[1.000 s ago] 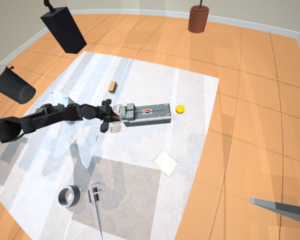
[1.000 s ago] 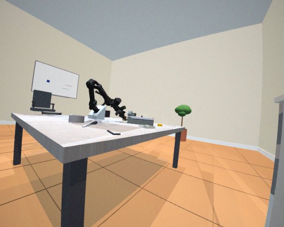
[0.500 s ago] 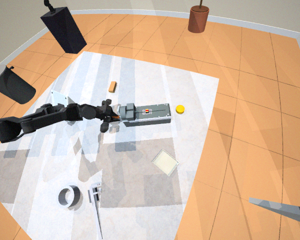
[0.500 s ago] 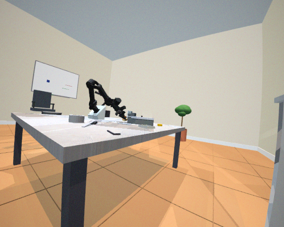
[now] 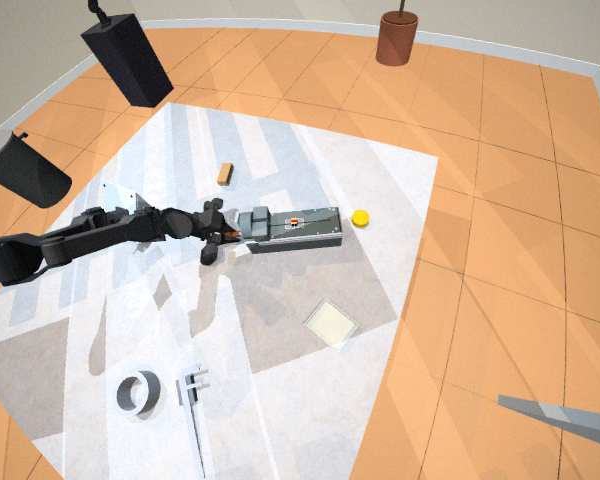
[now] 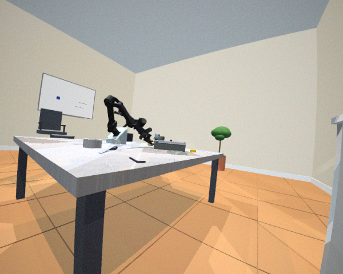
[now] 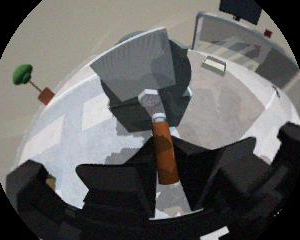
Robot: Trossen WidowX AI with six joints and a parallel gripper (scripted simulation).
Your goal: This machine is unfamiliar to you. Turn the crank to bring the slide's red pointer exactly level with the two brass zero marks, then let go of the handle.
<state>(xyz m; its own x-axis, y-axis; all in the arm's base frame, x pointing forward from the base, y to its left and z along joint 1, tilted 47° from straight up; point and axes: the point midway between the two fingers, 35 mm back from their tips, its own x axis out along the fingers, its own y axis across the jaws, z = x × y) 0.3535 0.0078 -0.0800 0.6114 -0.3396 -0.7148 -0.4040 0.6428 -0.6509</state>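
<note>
The machine point(image 5: 310, 227) point(image 6: 169, 145) is a dark grey box with a slide on its top. Its slide's red pointer point(image 5: 293, 221) shows near the middle of the top, by small pale marks; whether it is exactly level with them is too small to tell. A grey round housing with a graduated plate point(image 7: 140, 65) stands at the machine's left end. The crank's orange-brown handle point(image 7: 164, 150) point(image 5: 231, 234) sticks out from a pale hub toward my gripper. My gripper point(image 7: 160, 138) point(image 5: 238, 235) point(image 6: 151, 143) is shut on this handle, with a black finger on each side.
A yellow disc point(image 5: 360, 218) point(image 6: 192, 150) lies just beyond the machine's right end. A wooden block point(image 5: 225, 174) lies behind the gripper. A pale square tray point(image 5: 331, 324), a grey ring point(image 5: 153, 392) and a caliper point(image 5: 189, 403) lie toward the front. A dark bent key point(image 6: 136, 160) lies near the table edge.
</note>
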